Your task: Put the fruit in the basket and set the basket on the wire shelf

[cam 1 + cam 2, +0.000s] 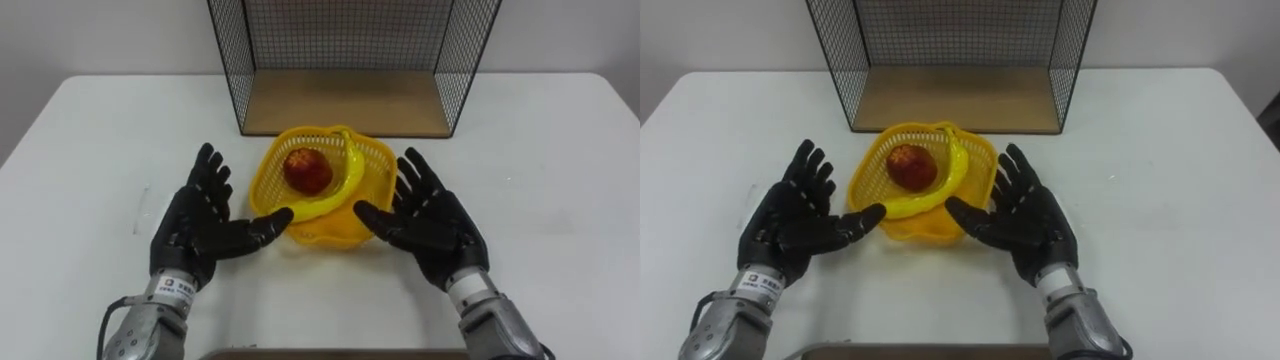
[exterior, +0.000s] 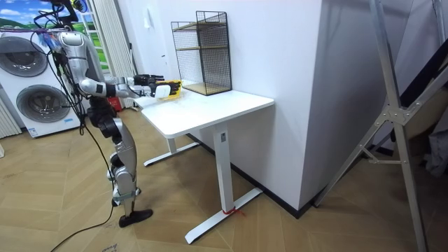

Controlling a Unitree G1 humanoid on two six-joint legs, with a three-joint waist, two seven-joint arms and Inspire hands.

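Left hand (image 1: 200, 228) and right hand (image 1: 432, 222), fingers spread, flank the basket (image 1: 322, 232) on the table (image 1: 560, 150) (2 washers (image 2: 38, 105) behind).

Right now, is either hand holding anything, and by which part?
Nothing is held. The left hand and right hand are open, fingers straight, on either side of the yellow basket, thumbs close to its near rim.

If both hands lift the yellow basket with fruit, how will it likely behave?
The yellow basket looks like thin perforated plastic: probably light, may flex when squeezed. The round apple lies loose inside and could roll if tilted.
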